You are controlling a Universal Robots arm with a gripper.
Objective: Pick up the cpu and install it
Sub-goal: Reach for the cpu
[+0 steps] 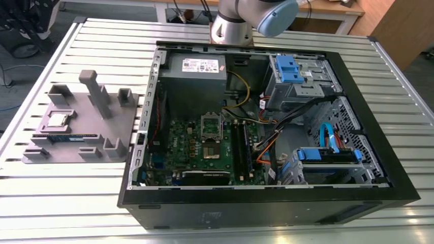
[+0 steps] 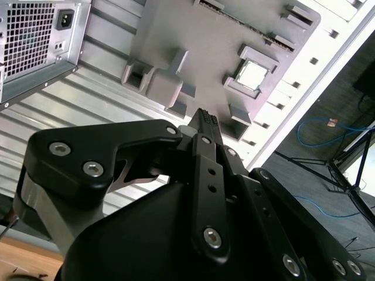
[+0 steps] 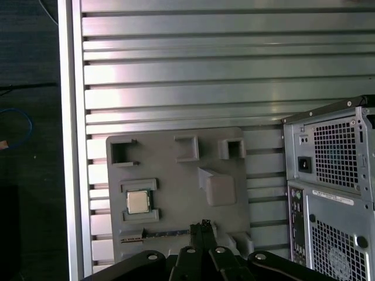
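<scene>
1. The gripper is nearest in both wrist views. Its black jaws are pressed together with nothing between them, and the tips show against one edge of the grey tray.
2. In the second wrist view the gripper points at the grey tray and is apart from it. It touches nothing on the tray.
3. The memory stick stands on its long edge in a slot along that same tray edge, just beside the fingertips as the first wrist view shows them.
4. The cpu sits in its own square pocket of the tray, one pocket in from the memory stick. Its silver top faces up, and it is not held. It shows in the second wrist view and in the exterior view too.
5. Raised blocks and a tall post stand on the tray, near the cpu but apart from it.
6. The tray rests on the slatted metal table.
7. The open computer case lies on the table just beside the tray, on the exterior view's right of it. A green motherboard is inside the case.
8. The arm shows past the case's far wall, well apart from the tray.
</scene>
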